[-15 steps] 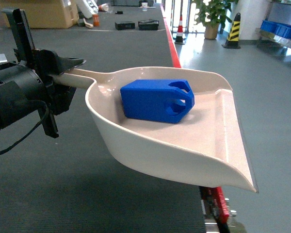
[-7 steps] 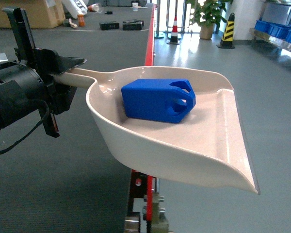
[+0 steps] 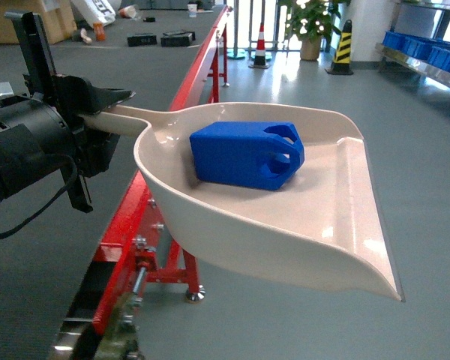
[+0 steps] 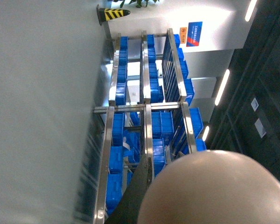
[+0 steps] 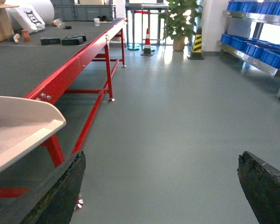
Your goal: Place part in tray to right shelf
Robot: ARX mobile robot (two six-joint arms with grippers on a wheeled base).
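Head view, left to right: black left gripper, jaws pinched on the straight handle of the cream-white plastic dustpan-shaped tray, which is carried in the air above a red-framed long table with a grey top and grey floor. Bright-blue boxy plastic part with a tapered, hole-pierced end: lying in the pan of the tray, near its back wall, tapered end toward the open lip. Far right, background: stainless-steel right shelf bearing blue crates, well apart from the tray. Left wrist view: rounded cream tray underside low in frame, steel racks with blue crates beyond. Right wrist view: right gripper, fingers spread wide, holding nothing and touching nothing; tray lip at the left edge. Risk, as judged: the part sits loose, unrestrained, facing the open lip; a forward tilt of the tray or a jolt of the base could slide it out onto the floor. The grip on the handle end alone gives long leverage, so the tray may sag or twist in the jaws.
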